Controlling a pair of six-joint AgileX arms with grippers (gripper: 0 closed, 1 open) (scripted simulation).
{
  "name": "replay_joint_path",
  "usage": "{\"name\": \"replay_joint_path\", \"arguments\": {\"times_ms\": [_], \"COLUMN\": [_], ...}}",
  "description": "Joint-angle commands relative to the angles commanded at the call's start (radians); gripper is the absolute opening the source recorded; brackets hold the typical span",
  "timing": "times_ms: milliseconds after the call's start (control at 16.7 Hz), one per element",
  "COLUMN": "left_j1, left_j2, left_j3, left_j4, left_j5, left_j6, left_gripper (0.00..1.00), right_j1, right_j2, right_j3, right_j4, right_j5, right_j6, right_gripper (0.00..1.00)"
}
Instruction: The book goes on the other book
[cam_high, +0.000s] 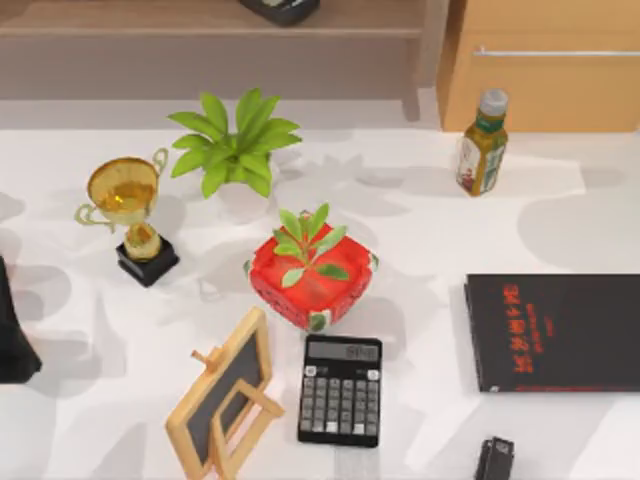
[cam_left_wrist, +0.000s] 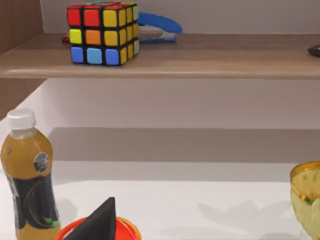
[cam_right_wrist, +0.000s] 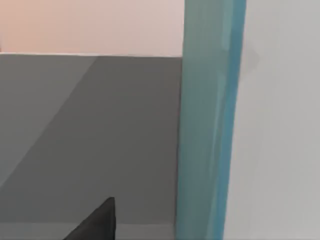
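The other book (cam_high: 555, 332), flat and black with red lettering, lies on the table at the right edge of the top view. The book (cam_right_wrist: 207, 120) appears close up in the right wrist view as a light teal band with a white surface beside it. A dark part of my right gripper (cam_right_wrist: 97, 222) shows beside it, with a gap between the two. My left arm (cam_high: 12, 330) rests at the table's left edge, and a dark tip of my left gripper (cam_left_wrist: 97, 222) is in the left wrist view.
A red pot with a plant (cam_high: 310, 272), a calculator (cam_high: 340, 390), a small chalkboard easel (cam_high: 225, 395), a gold trophy (cam_high: 130, 215), a leafy plant (cam_high: 235, 145) and a bottle (cam_high: 482, 145) stand on the table. A small dark object (cam_high: 495, 460) sits at the front edge.
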Motion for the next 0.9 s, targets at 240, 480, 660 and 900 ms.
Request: {"name": "replay_joint_path", "arguments": {"times_ms": [240,480,660,900], "left_j1": [0.000,0.000,0.000,0.000], "left_j2": [0.000,0.000,0.000,0.000], "left_j3": [0.000,0.000,0.000,0.000], "left_j4": [0.000,0.000,0.000,0.000], "left_j5": [0.000,0.000,0.000,0.000], "left_j6": [0.000,0.000,0.000,0.000], "left_gripper": [1.00,1.00,1.00,1.00], "right_j1": [0.000,0.000,0.000,0.000], "right_j2": [0.000,0.000,0.000,0.000], "right_j3": [0.000,0.000,0.000,0.000], "right_j4": [0.000,0.000,0.000,0.000], "right_j5": [0.000,0.000,0.000,0.000], "right_j6": [0.000,0.000,0.000,0.000], "right_gripper": [0.77,0.47,0.25,0.00]}}
